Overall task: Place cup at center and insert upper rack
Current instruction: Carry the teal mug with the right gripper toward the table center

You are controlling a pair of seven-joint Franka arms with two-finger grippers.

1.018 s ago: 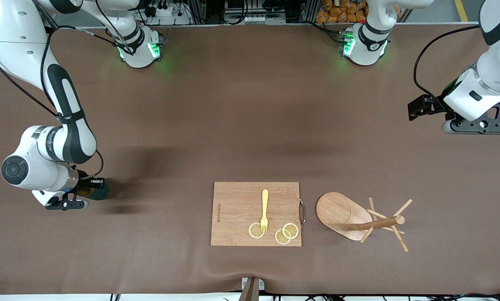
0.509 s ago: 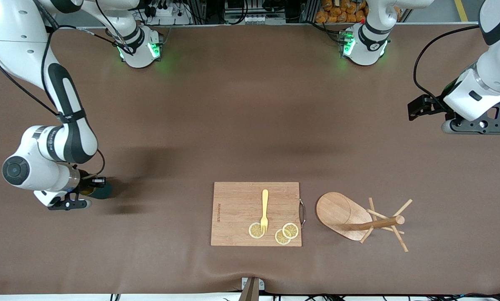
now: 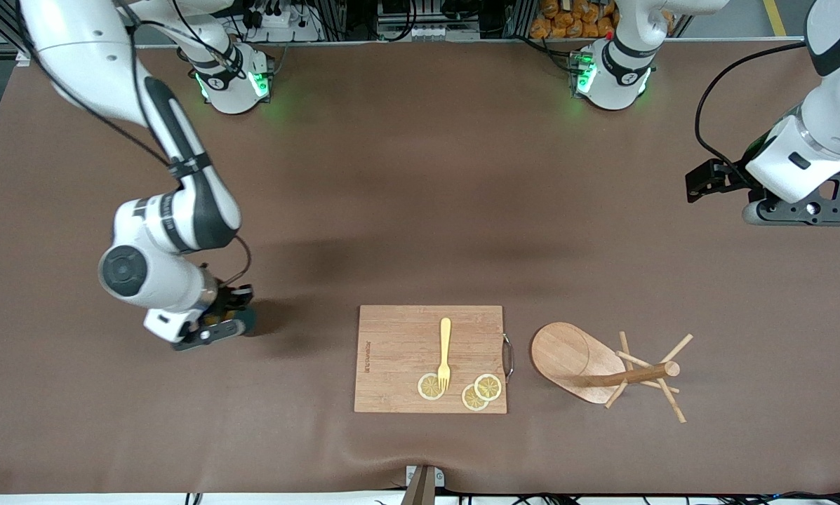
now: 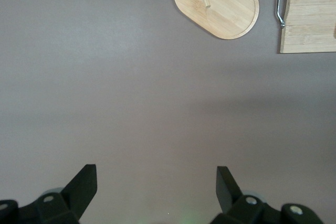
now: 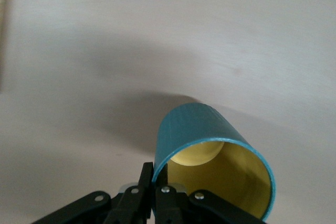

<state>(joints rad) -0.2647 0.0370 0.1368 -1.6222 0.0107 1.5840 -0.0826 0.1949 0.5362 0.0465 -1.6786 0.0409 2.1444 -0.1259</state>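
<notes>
The cup [image 5: 202, 127], teal outside and yellow inside, hangs tilted from my right gripper [image 5: 156, 174], which is shut on its rim with one finger inside and one outside. In the front view the right gripper [image 3: 217, 324] and cup [image 3: 246, 321] are low over the table, beside the cutting board toward the right arm's end. The upper rack [image 3: 605, 372], a light wooden mug tree, stands upright next to the board's handle; its oval base [image 4: 220, 3] shows in the left wrist view. My left gripper [image 4: 156, 174] waits open and empty over bare table at the left arm's end [image 3: 804, 210].
A wooden cutting board [image 3: 398, 344] with a metal handle [image 3: 508, 356] lies near the front middle of the table. On it are a yellow fork [image 3: 445, 354] and lemon slices [image 3: 482, 388]. The brown cloth [image 3: 420, 210] covers the whole table.
My right arm has carried the cup sideways toward the cutting board, away from the right arm's end of the table. The left arm and the rack have not moved.
</notes>
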